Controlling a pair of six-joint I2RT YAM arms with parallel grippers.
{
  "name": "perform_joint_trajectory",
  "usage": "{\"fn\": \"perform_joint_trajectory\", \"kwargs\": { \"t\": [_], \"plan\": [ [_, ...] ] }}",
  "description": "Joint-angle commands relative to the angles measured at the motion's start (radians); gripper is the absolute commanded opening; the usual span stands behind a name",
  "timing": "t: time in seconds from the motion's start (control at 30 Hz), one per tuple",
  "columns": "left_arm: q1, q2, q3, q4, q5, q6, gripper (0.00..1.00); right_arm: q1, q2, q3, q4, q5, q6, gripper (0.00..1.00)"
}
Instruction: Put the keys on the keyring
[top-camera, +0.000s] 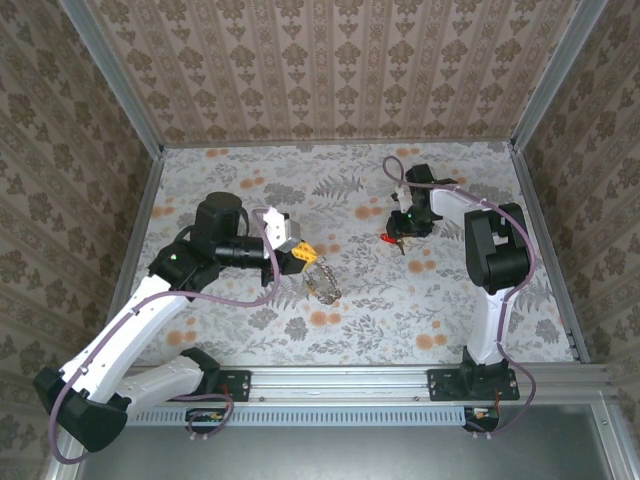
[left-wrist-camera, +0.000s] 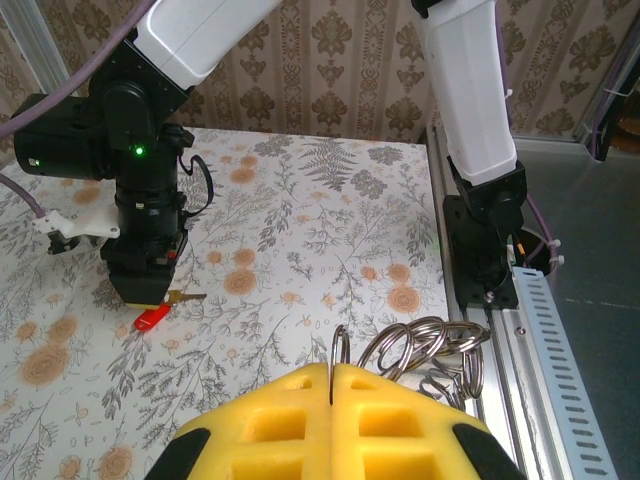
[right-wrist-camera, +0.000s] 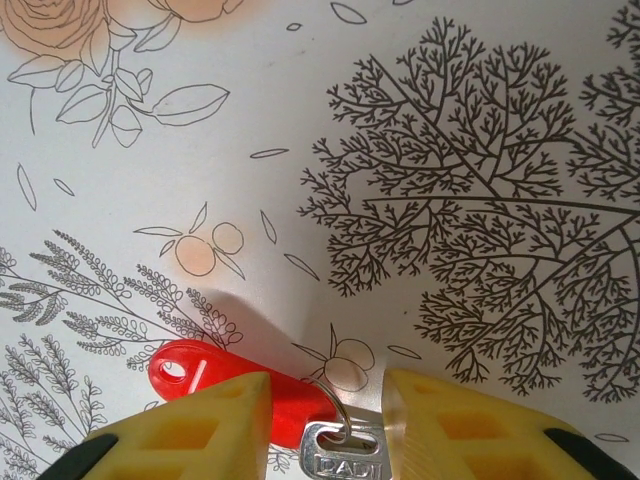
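Observation:
My left gripper (left-wrist-camera: 332, 372) is shut on one ring of the keyring (left-wrist-camera: 432, 345), a chain of linked silvery rings that hangs from its yellow fingertips. In the top view the left gripper (top-camera: 303, 257) is left of the table's middle, with the keyring (top-camera: 323, 282) hanging above the surface. My right gripper (right-wrist-camera: 328, 402) is low over the keys (right-wrist-camera: 215, 375), a red plastic tag joined by a small wire ring to a silver key head (right-wrist-camera: 340, 458). Its yellow fingers stand apart on either side of them. The top view shows the right gripper (top-camera: 398, 238) at the keys (top-camera: 389, 240).
The table (top-camera: 350, 330) has a floral-patterned surface. Patterned walls enclose it at the back and both sides. An aluminium rail (top-camera: 360, 382) with both arm bases runs along the near edge. The right arm's wrist (left-wrist-camera: 148, 215) stands upright in the left wrist view.

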Motion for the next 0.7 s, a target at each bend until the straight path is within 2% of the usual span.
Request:
{"fn": "perform_joint_trajectory", "kwargs": {
  "t": [0.0,0.67],
  "plan": [
    [0.006,-0.023,-0.005,0.040,0.037,-0.017,0.00,-0.001,0.012,0.008,-0.049,-0.015,-0.010,0.35],
    [-0.008,-0.028,0.000,0.021,0.013,-0.010,0.00,0.022,-0.004,-0.017,-0.037,-0.002,0.001,0.27]
  ]
}}
